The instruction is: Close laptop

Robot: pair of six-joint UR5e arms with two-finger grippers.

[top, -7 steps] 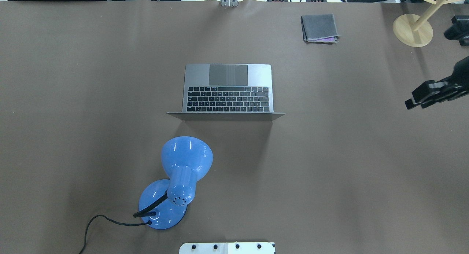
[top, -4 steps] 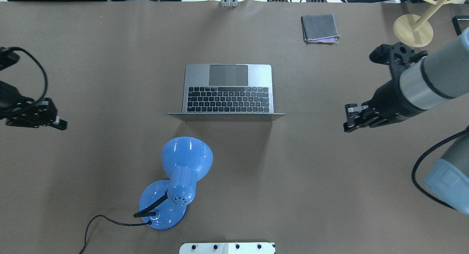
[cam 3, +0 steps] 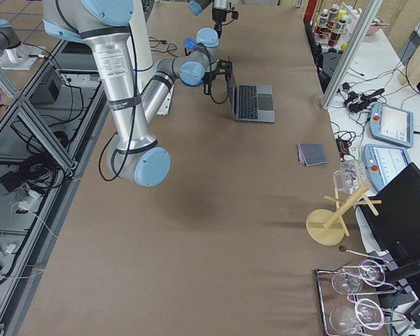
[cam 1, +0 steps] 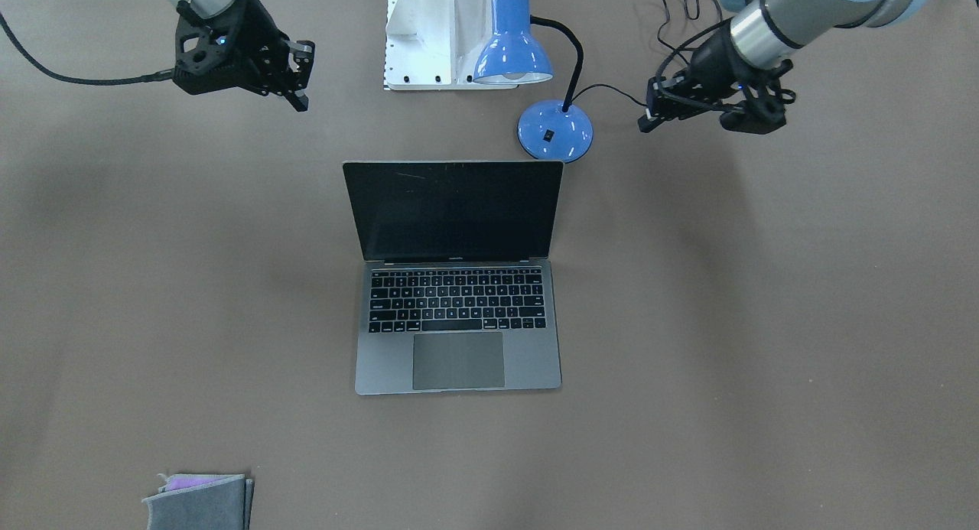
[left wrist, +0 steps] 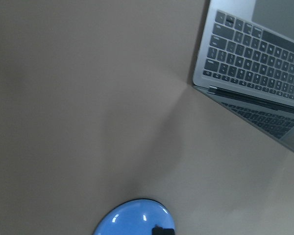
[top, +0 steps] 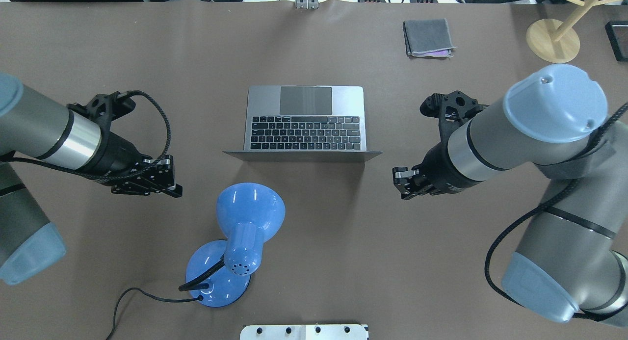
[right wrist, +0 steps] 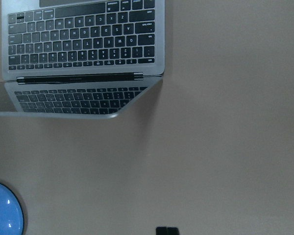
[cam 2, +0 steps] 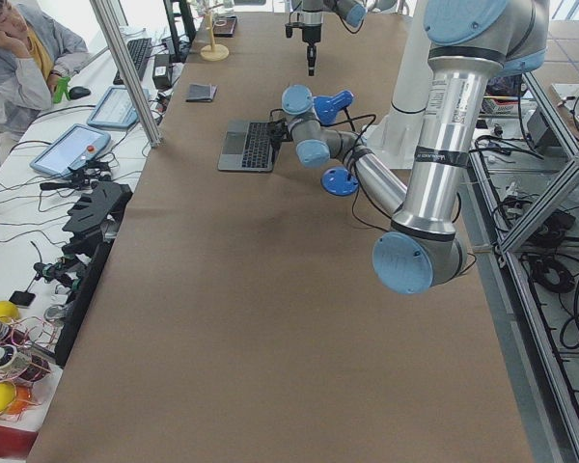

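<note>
Right now the laptop (top: 304,119) sits open on the brown worktop (top: 98,45). Its lid stands about upright along the edge nearest the robot, and its black screen faces away from the robot. Keyboard and trackpad lie flat on the far side of the lid, and nothing touches them.

The left gripper (top: 174,189) hangs above the worktop off the laptop's left side. It is a little nearer the robot than the lid and apart from the laptop. The right gripper (top: 401,188) hangs off the laptop's right side, just past the lid's right corner and also apart from it. Each wrist view shows a single dark tip at the bottom middle, so both pairs of jaws look pressed together and hold nothing.

A blue desk lamp (top: 250,212) stands behind the lid on the robot's side, towards the laptop's left corner. A folded grey cloth (top: 428,37) lies beyond the laptop's trackpad edge, off to the right.
</note>
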